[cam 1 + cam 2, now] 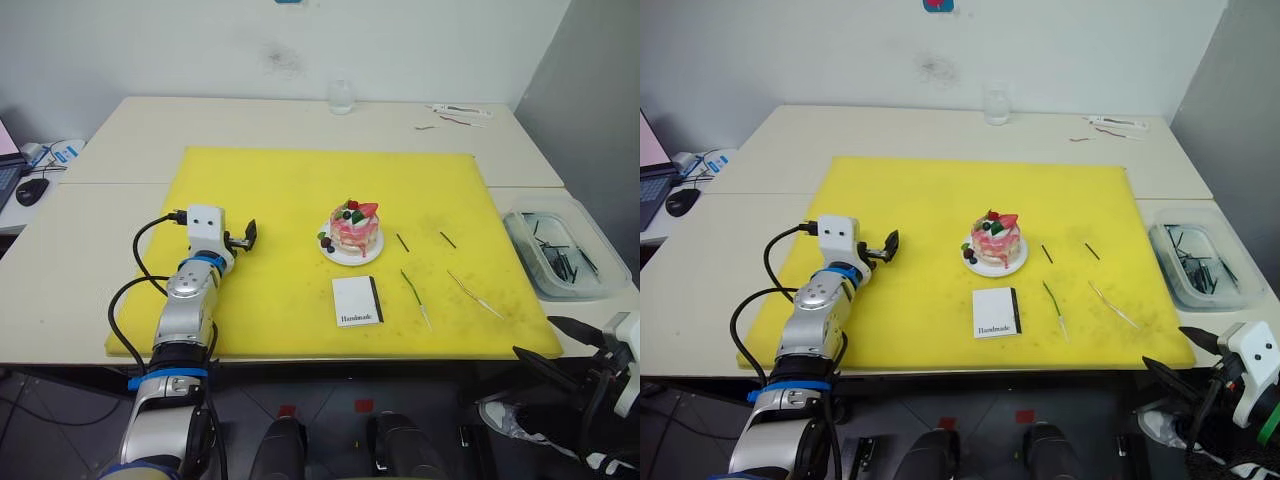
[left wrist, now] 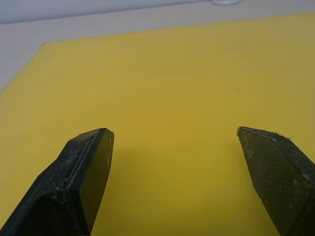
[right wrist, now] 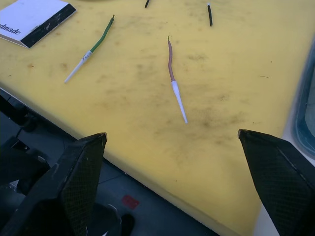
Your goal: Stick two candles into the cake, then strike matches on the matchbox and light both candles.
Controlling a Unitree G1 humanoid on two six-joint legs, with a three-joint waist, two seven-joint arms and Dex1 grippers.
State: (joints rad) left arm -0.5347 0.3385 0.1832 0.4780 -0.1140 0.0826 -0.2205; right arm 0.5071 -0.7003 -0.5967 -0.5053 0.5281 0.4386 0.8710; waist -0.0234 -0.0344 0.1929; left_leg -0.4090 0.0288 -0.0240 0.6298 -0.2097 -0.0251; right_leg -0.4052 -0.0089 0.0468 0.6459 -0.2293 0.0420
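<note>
Nothing is done yet; you are at the first step, picking up a candle. The cake [image 1: 354,231] sits on its plate mid yellow mat [image 1: 260,190], no candles in it. Both candles lie flat on the mat: the green candle [image 1: 415,297] just right of the matchbox [image 1: 357,300], the brownish candle [image 3: 174,78] further right, near the mat's front edge. Two matches [image 1: 402,241] lie right of the cake, well apart from each other.

Your left tool [image 1: 243,238] rests on bare mat left of the cake, released, holding nothing. Your right tool [image 3: 172,187] hangs off the bench's front right corner, spread wide, empty.

Next move, as I judge it: bring the right tool over the brownish candle and pinch it low; thin stick, lying flat, easy to miss.
</note>
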